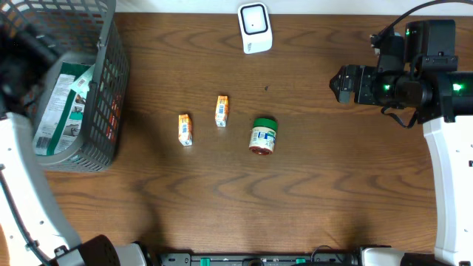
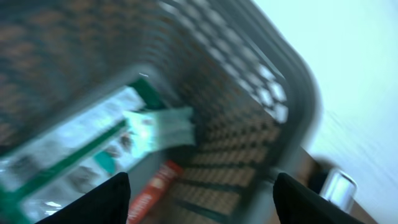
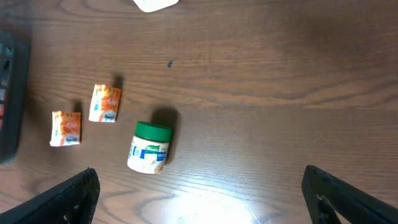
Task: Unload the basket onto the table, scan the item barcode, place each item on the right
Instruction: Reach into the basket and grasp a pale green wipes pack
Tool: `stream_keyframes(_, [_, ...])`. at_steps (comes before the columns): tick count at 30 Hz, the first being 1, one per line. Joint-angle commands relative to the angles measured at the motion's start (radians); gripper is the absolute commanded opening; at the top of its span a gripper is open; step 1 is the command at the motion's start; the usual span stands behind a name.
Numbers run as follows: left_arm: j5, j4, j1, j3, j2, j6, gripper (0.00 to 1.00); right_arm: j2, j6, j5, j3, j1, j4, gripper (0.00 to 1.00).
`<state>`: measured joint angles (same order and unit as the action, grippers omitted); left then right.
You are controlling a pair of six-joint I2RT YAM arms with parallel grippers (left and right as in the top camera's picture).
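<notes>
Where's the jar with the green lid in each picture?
Overhead: the jar lies mid-table, right of the orange packets.
Left wrist: not in it; the basket, what it holds and a white device outside it show.
Right wrist: the jar is lower left of centre.
Landmark: the orange packets, just left of the jar in both table views.

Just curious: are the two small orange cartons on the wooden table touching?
Apart. The overhead view shows a clear gap between the small orange carton nearer the grey mesh basket and the other orange carton.
</notes>
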<state>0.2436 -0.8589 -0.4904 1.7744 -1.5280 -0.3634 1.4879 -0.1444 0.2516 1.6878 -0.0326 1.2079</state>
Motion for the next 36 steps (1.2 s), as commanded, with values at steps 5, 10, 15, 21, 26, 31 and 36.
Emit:
stream_keyframes(5, [-0.015,-0.010,-0.077,-0.005,-0.088,0.123,0.76,0.005,0.014,0.008,0.018,-0.001,0.000,0.99])
stream_keyframes(10, [-0.032,-0.057,-0.076,-0.006,-0.195,0.183,0.78,0.005,0.015,0.008,0.018,-0.001,0.000,0.99])
stream_keyframes(15, [-0.031,-0.090,-0.076,-0.006,-0.332,0.211,0.80,0.005,0.014,0.008,0.018,-0.001,0.000,0.99])
stream_keyframes(21, [-0.011,-0.068,-0.076,-0.006,-0.453,0.213,0.80,0.005,0.014,0.008,0.018,-0.001,0.000,0.99])
stream_keyframes(26, [0.044,-0.013,-0.064,-0.006,-0.500,0.207,0.81,0.005,0.014,0.008,0.018,-0.001,0.000,0.99])
stream_keyframes(31, [0.039,0.051,-0.040,-0.007,-0.560,0.160,0.80,0.005,0.014,0.008,0.018,-0.001,0.000,0.99])
stream_keyframes(36, [0.040,0.119,-0.034,-0.007,-0.643,0.068,0.81,0.005,0.014,0.008,0.018,-0.001,0.000,0.99])
